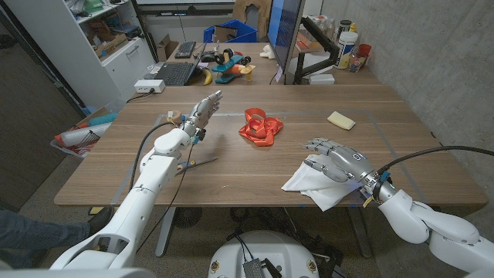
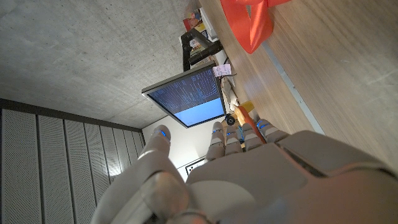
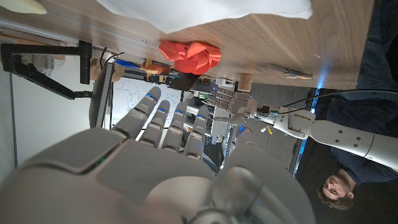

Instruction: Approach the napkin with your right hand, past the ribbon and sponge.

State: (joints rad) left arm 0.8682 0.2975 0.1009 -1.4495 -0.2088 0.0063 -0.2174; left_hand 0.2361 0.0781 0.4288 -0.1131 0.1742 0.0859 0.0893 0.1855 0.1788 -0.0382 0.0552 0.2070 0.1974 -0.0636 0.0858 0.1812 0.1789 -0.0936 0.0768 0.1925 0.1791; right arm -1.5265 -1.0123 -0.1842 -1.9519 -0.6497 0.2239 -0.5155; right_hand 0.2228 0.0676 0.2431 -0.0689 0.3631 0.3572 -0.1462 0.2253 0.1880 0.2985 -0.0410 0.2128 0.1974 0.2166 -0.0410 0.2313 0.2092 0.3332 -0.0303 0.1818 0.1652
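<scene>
A crumpled white napkin [image 1: 315, 187] lies near the table's front edge on the right. My right hand [image 1: 333, 158] hovers at its far side with fingers spread and nothing in them; whether it touches the cloth I cannot tell. The red ribbon [image 1: 260, 127] lies bunched at mid-table, and the pale yellow sponge [image 1: 341, 120] sits beyond it to the right. My left hand [image 1: 202, 108] is raised at the left with fingers stretched out, holding nothing. The right wrist view shows the right hand [image 3: 174, 168], the napkin [image 3: 205, 12] and the ribbon [image 3: 189, 55]. The left wrist view shows the left hand [image 2: 249, 180] and the ribbon [image 2: 249, 22].
A slim dark tool [image 1: 197, 164] lies on the wood by my left forearm. A monitor [image 1: 284, 35], a laptop [image 1: 174, 73] and toys crowd the far edge. A person [image 3: 339, 183] sits off the table's left side.
</scene>
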